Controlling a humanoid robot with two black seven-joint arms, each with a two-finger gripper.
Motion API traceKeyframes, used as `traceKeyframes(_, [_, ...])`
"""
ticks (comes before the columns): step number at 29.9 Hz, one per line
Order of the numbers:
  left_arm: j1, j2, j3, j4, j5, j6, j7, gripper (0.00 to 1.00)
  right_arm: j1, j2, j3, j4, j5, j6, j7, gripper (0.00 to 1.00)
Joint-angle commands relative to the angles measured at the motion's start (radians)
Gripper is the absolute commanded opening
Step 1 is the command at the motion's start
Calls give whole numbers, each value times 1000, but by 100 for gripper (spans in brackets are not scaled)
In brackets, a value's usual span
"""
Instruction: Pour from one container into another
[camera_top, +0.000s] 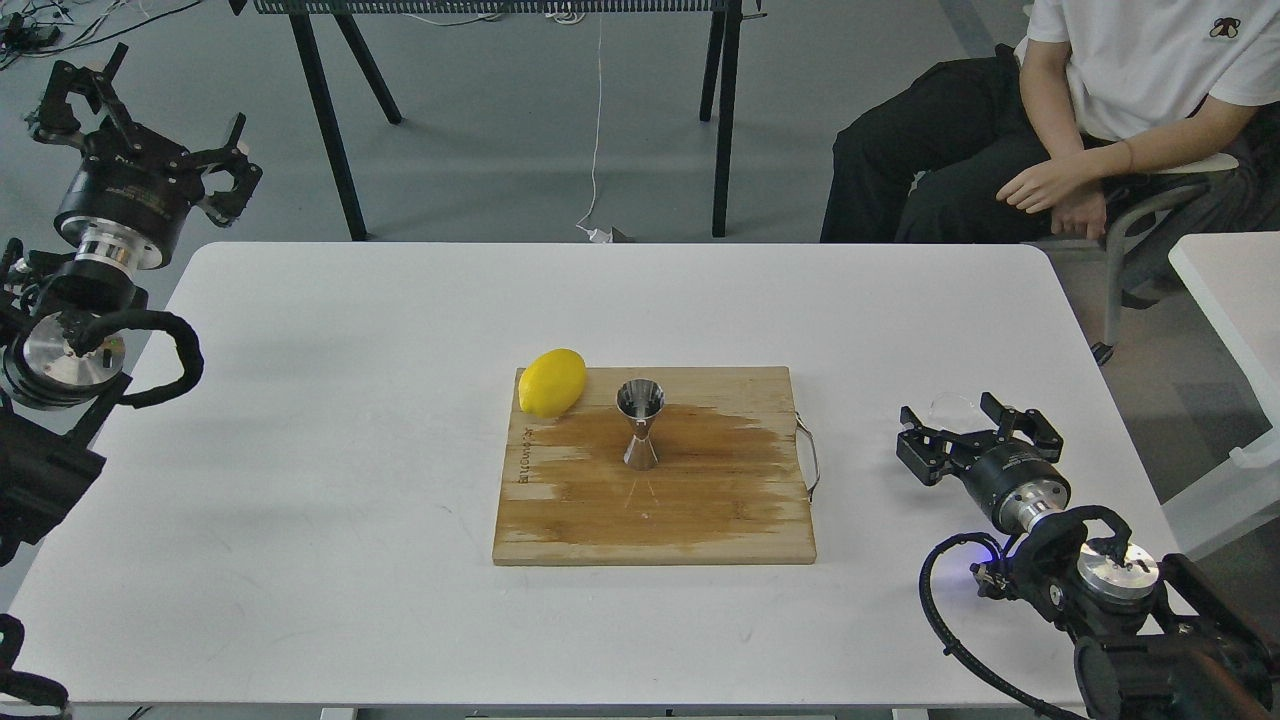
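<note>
The steel jigger (640, 425) stands upright near the middle of a wooden cutting board (700, 520). The clear glass cup (948, 404) shows only faintly on the white table, to the right of the board. My right gripper (962, 422) is low over the table with its fingers spread wide on either side of the cup and not pressing on it. My left gripper (150, 115) hangs open and empty beyond the table's far left corner, far from both containers.
A yellow lemon (552, 381) lies on the board's far left corner, close to the jigger. The board has a metal handle (810, 455) on its right edge. A seated person (1100, 110) is past the table's far right corner. Another table (1235, 300) stands to the right.
</note>
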Motion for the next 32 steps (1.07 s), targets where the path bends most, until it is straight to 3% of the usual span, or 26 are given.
traceKeyframes(1, [0,6,0,0,0,-4,0,100,5,-11,25,47,-2,7,2,99])
traceKeyframes(8, [0,6,0,2,0,-4,1,100,51,-51,50,159,-14,51,2,100])
traceKeyframes(17, [3,-2,0,2,0,-5,1,100,264,-97,39,69,-202,302,1,100])
traceKeyframes(32, [3,0,0,9,0,-5,3,100,377,-61,30,-65,-265,302,13,100])
